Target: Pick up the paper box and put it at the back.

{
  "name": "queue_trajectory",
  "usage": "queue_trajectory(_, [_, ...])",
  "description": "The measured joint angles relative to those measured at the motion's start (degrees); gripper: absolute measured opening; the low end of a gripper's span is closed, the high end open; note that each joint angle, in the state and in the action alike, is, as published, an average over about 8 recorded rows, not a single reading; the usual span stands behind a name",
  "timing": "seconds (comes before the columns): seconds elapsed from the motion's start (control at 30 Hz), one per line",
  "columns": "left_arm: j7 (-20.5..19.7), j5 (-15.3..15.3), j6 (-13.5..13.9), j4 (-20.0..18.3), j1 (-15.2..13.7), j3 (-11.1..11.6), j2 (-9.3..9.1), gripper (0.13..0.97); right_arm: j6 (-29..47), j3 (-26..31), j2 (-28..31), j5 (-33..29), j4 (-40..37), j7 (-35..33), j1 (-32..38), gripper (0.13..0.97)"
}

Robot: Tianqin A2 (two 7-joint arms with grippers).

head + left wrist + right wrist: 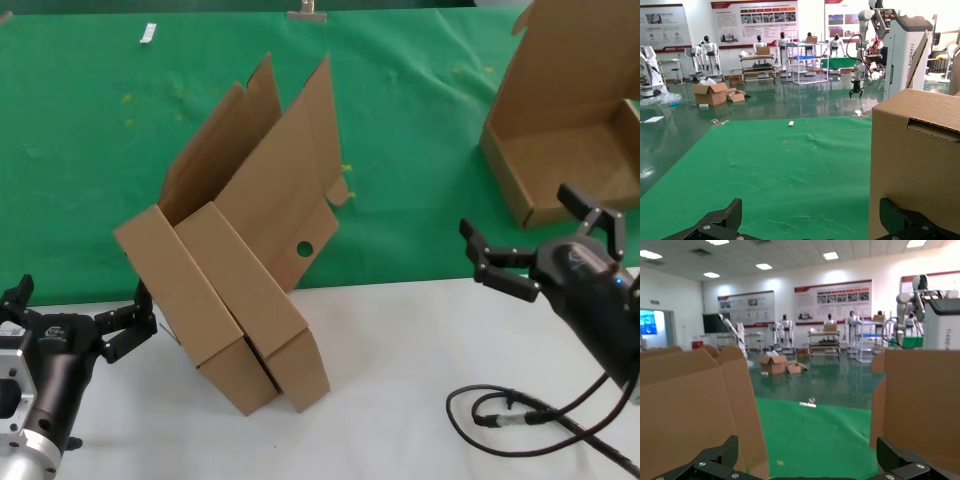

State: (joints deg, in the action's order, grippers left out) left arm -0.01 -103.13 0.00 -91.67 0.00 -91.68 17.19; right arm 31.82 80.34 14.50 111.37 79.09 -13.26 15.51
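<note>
Across the table edge, paper box (240, 320) runs diagonally — lid toward the back (90, 180).

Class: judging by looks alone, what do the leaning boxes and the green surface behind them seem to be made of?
The two leaning paper boxes: brown cardboard, matte, with sharp folds, probably corrugated. The back: bright-green cloth, it seems, matte with soft wrinkles. Both the left gripper and the right gripper are open.

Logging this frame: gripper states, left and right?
Left gripper: open, holding nothing, beside the nearest paper box.
Right gripper: open, holding nothing, near the box on the right.
</note>
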Motion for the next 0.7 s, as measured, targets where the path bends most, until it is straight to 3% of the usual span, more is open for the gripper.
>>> queue_trajectory(0.7, [0.0,0.0,0.0,0.0,0.0,0.0,0.0,0.966,-14.3,5.1,1.2,-3.7,5.7,6.0,-7.0,0.966])
